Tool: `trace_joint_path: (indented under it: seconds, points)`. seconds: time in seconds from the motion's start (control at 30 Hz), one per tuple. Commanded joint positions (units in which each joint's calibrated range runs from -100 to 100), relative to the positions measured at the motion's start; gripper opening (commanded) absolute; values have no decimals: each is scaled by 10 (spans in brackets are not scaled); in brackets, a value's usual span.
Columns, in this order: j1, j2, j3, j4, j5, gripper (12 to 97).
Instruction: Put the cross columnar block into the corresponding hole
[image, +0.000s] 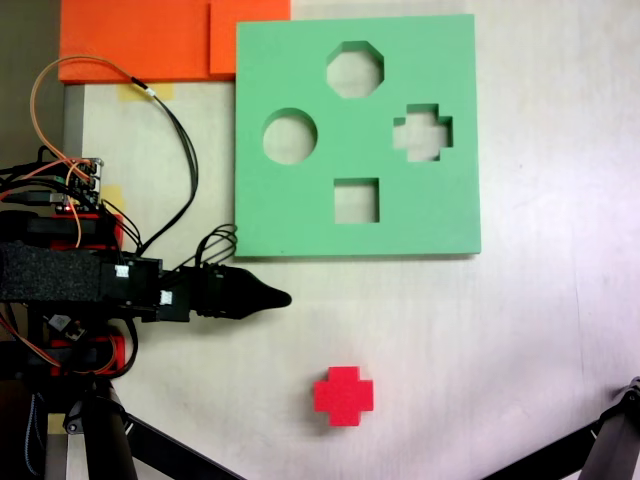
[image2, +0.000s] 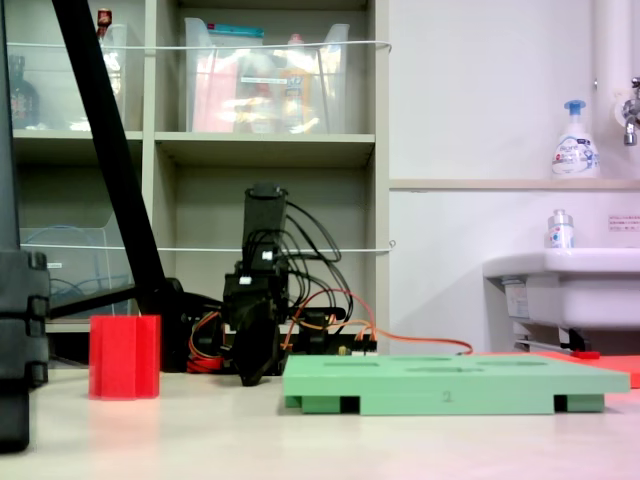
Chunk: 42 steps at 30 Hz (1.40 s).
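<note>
Table: cross block lies beyond pincer.

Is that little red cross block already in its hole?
Out. The red block stands upright on the table, apart from the green board; its cross hole is empty.

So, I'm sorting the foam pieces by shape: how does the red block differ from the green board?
The red block is small and plus-shaped; the green board is a large flat square. The block is solid, while the board has four cutouts, including a plus-shaped hole. The block stands taller than the low board in a fixed view. Both rest on the table.
</note>
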<state>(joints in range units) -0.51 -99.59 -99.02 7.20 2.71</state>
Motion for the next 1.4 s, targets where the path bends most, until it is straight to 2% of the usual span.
trace_joint_path:
  seconds: [0.0, 0.57, 0.73, 0.87, 0.93, 1.1, 1.23, 1.37]
  points:
    - [0, -4, -10, -56, -3, 494]
    - [-3, -4, -10, -56, -2, 494]
    - [-24, -4, -10, -30, 131, 501]
    - [-33, -4, -10, -27, 230, 470]
    - [-36, -4, 46, -135, 279, 468]
    - [-36, -4, 387, -586, 396, 430]
    - [-11, -4, 525, -760, 438, 430]
    - [-11, -4, 632, -837, 446, 433]
